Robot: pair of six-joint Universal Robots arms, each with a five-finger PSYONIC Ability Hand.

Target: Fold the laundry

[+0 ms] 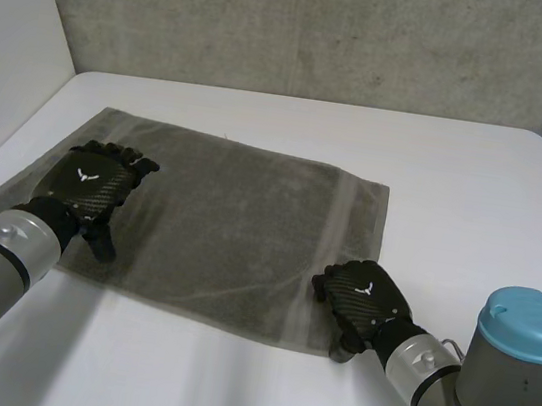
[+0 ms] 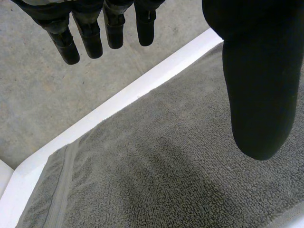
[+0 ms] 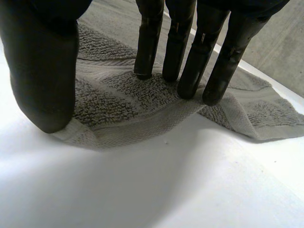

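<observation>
At the frame's left, my left hand (image 1: 87,182) is over the left end of the grey towel (image 1: 237,229), fingers straight and thumb apart, holding nothing. The towel lies flat across the middle of the white table (image 1: 476,181), its long edges running left to right. At lower right, my right hand (image 1: 364,297) sits on the towel's near right corner. My fingertips (image 3: 147,57) press into the pile and the thumb meets the hem, gathering a small pucker of cloth between them. I judge the terry soft, limp and light, so it will sag and drag rather than hold shape. It is best taken by its hemmed corners, one in each hand.
</observation>
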